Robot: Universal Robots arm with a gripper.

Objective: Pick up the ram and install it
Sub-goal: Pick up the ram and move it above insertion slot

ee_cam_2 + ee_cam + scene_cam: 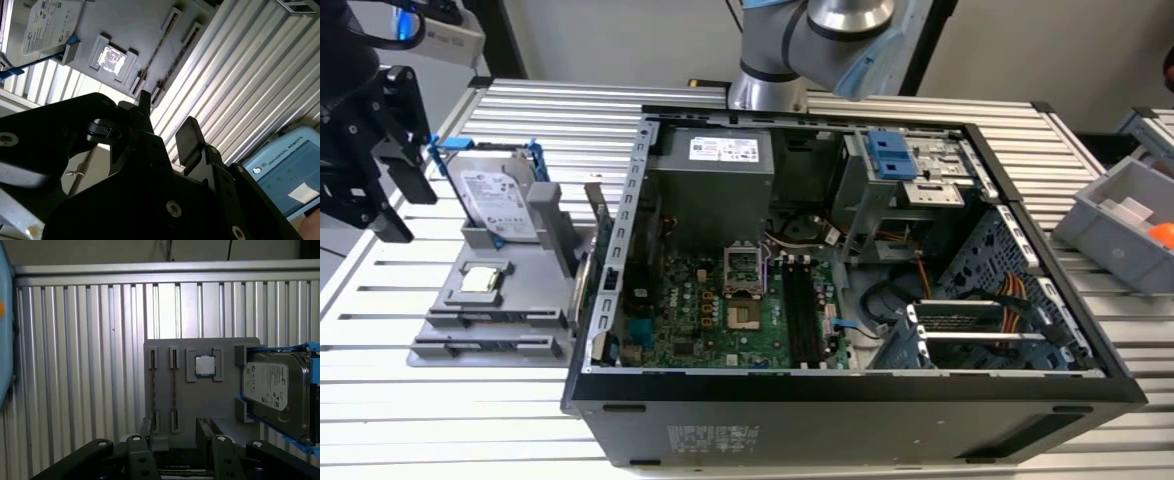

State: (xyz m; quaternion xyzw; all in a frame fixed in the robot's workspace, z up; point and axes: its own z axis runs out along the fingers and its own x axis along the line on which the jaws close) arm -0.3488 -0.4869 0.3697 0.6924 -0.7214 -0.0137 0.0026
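Note:
The ram stands edge-on in the grey holder, as two thin sticks held between end clips. The same thin sticks cross the holder in the second wrist view. My gripper is open, with its black fingers apart and nothing between them. It hovers above the holder, short of the ram. In the exterior view the gripper hangs at the far left, above and beside the holder.
A silver hard drive in a blue frame and a small square processor chip share the holder. The open computer case with its motherboard slots lies to the exterior view's right. Grey bins sit at far right. A tablet lies nearby.

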